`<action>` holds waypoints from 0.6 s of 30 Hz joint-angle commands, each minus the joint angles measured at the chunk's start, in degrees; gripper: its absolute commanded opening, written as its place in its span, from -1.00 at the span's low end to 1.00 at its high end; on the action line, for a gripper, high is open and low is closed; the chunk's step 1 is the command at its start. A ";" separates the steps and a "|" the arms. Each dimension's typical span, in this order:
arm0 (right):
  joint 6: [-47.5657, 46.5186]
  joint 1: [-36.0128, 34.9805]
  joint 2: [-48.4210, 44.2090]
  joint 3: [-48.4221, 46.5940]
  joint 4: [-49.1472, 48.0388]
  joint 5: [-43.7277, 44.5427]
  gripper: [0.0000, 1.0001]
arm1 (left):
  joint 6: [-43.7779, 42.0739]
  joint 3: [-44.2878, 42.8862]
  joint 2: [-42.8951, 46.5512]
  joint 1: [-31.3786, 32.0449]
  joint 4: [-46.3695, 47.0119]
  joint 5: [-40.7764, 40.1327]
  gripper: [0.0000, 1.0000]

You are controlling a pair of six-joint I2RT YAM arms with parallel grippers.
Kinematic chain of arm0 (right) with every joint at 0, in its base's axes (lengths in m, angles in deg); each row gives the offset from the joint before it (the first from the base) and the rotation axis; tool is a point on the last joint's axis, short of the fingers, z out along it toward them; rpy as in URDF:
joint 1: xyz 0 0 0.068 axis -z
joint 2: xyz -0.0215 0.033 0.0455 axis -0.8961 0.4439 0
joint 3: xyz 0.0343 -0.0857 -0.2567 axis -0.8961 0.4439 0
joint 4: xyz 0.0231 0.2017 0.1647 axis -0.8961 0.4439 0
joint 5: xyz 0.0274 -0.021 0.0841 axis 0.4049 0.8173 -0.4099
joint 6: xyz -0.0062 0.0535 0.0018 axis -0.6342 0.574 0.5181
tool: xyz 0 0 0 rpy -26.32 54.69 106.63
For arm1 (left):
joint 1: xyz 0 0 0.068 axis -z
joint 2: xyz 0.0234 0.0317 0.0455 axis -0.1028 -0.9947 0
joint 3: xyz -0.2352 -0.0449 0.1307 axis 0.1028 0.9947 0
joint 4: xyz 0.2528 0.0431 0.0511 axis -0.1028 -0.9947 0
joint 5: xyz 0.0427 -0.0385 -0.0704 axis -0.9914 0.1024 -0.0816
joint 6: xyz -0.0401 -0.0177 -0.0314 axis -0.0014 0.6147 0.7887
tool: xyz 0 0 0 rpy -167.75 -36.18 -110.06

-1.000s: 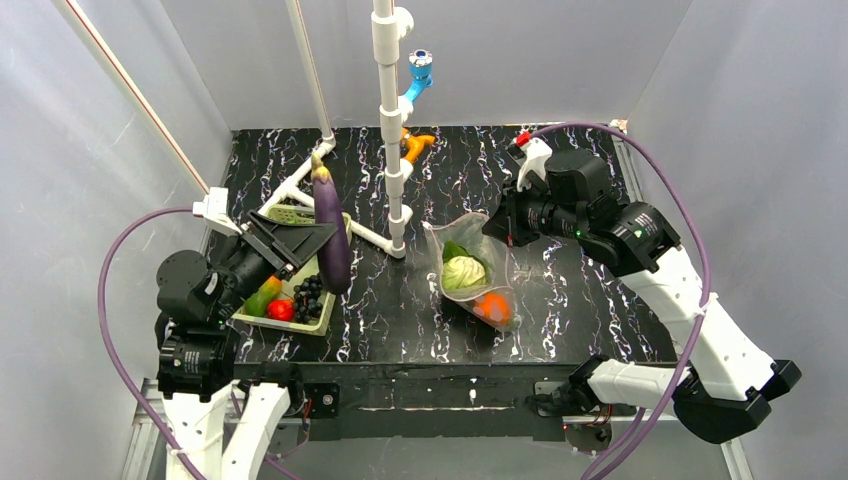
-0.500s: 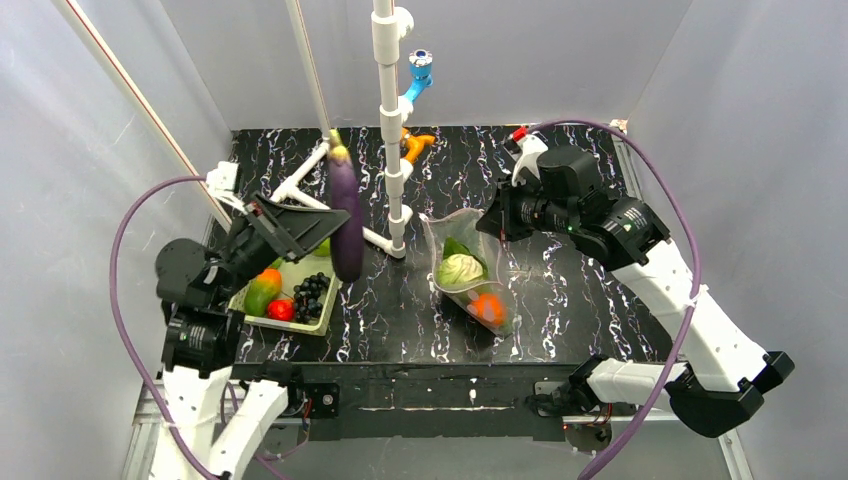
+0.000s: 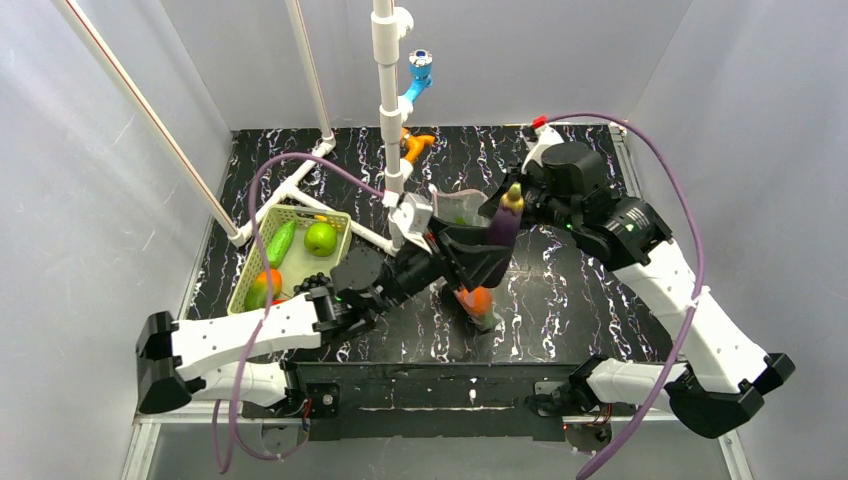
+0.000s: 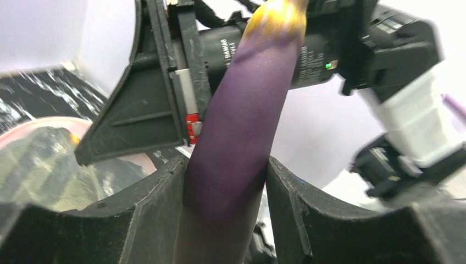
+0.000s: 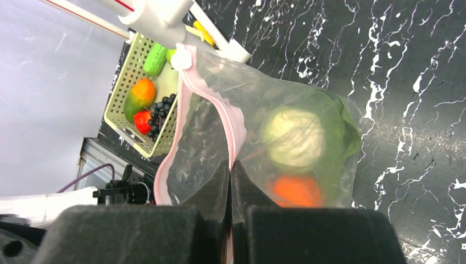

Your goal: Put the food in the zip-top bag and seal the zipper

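My left gripper (image 3: 478, 256) is shut on a long purple eggplant (image 3: 500, 235), which stands upright between the pads in the left wrist view (image 4: 242, 137). It hangs over the mouth of the clear zip-top bag (image 3: 462, 208), close to my right gripper (image 3: 497, 207). My right gripper (image 5: 231, 166) is shut on the bag's pink zipper strip (image 5: 231, 124) and holds the mouth open. Inside the bag (image 5: 329, 110) lie a pale green cabbage (image 5: 294, 144) and an orange ball (image 5: 297, 190). The ball also shows in the top view (image 3: 478, 300).
A pale green basket (image 3: 248, 262) at the left holds a cucumber (image 3: 281, 242), a green fruit (image 3: 321, 238), a mango (image 3: 262, 288) and dark grapes (image 3: 318, 283). A white pipe frame (image 3: 388, 120) stands behind the bag. An orange fitting is fixed to the frame at the back.
My left arm has swung from the basket to the right, carrying the eggplant over to the bag's mouth. My right gripper has kept hold of the bag's pink edge and shifted slightly.
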 commanded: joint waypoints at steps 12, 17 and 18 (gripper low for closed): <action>1.08 0.48 -5.92 4.02 -7.78 -3.82 -0.97 | -6.47 -2.90 3.51 2.10 9.92 -15.32 -1.00; 4.78 0.41 -6.44 3.48 -8.74 -4.07 -0.97 | -12.84 0.23 1.78 2.28 17.60 -16.01 -1.00; 6.34 0.45 -6.61 3.17 -8.10 -3.20 -0.97 | -13.82 0.56 1.16 2.28 17.77 -16.38 -1.00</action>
